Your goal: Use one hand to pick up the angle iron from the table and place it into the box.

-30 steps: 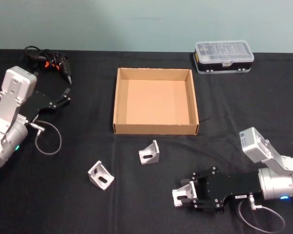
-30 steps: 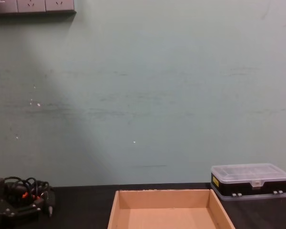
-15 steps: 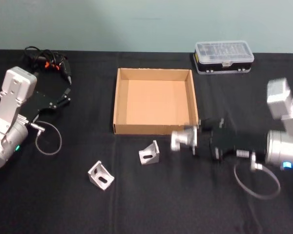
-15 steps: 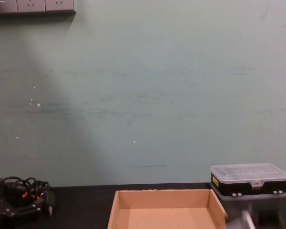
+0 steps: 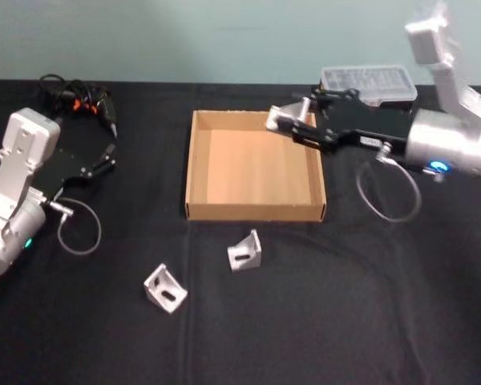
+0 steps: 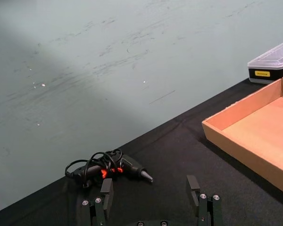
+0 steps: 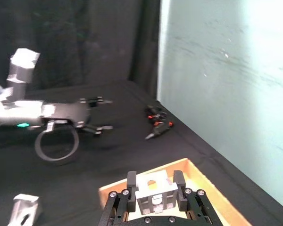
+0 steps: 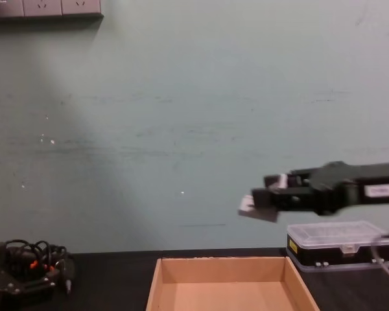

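Right arm: stretched out, silver-grey forearm rising behind the right gripper [image 5: 287,126], which hangs in the air with its wrist about level. Its fingers [image 7: 131,181] are clamped on an angle iron [image 7: 152,189], one on each side. Left arm: folded, elbow bent. The left gripper [image 5: 109,157] sits low, well apart from the right one, its fingers [image 6: 106,192] spread wide.

The box [image 8: 223,271] is cut by the chest view's lower edge (near wall out of frame).
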